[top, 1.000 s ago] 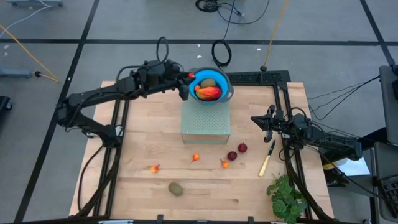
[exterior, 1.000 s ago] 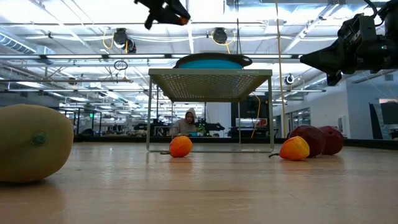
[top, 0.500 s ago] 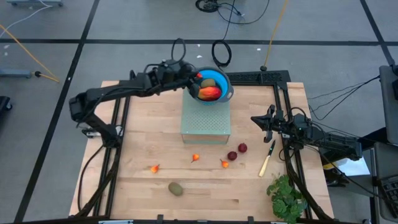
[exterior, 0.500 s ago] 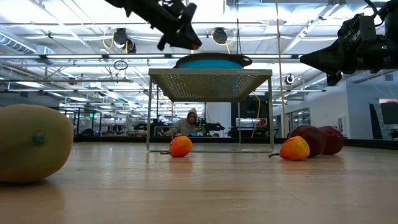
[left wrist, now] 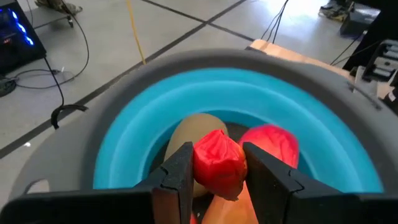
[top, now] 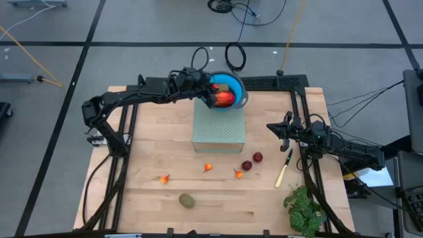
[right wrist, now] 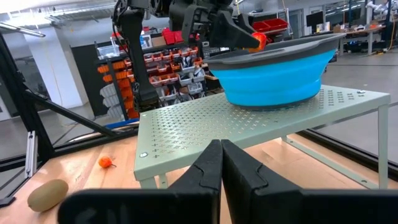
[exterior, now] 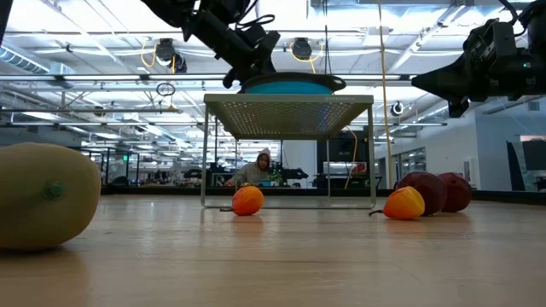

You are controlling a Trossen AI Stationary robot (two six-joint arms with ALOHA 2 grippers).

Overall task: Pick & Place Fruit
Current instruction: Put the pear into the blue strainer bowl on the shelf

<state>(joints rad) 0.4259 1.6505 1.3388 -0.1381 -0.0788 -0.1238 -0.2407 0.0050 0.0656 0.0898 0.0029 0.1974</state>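
Observation:
My left gripper (top: pixel 210 90) hangs over the blue, grey-rimmed bowl (top: pixel 239 93) on the green perforated stand (top: pixel 219 129) and is shut on a small red toy fruit (left wrist: pixel 217 163). In the bowl lie a brownish-green oval (left wrist: pixel 189 134) and a red-orange oblong (left wrist: pixel 273 142). On the table rest three tiny orange-red pieces (top: pixel 207 167), two dark red round ones (top: pixel 252 161) and another brownish-green oval (top: pixel 187 200). My right gripper (right wrist: pixel 221 163) waits, shut, at the table's right side (top: pixel 283 130). My left gripper pinches the small red fruit (left wrist: pixel 225 149) between its two fingers (left wrist: pixel 180 177), one on each side of it. The fingers reach in over the bowl's rim from the table's left, slanting down. The fruit is lifted clear, just above the pieces in the bowl.
A yellow-handled knife (top: pixel 284 168) and a leafy green bunch (top: pixel 304 210) lie near the right arm. The stand fills the table's middle far part. The room behind shows a person (exterior: pixel 258 166) far off. Bare wood lies on the table's left half.
My left gripper has moved toward the table's right, from beside the bowl's left rim to over the bowl, and has come down toward it, still shut on the small red fruit. The fruit has travelled with it.

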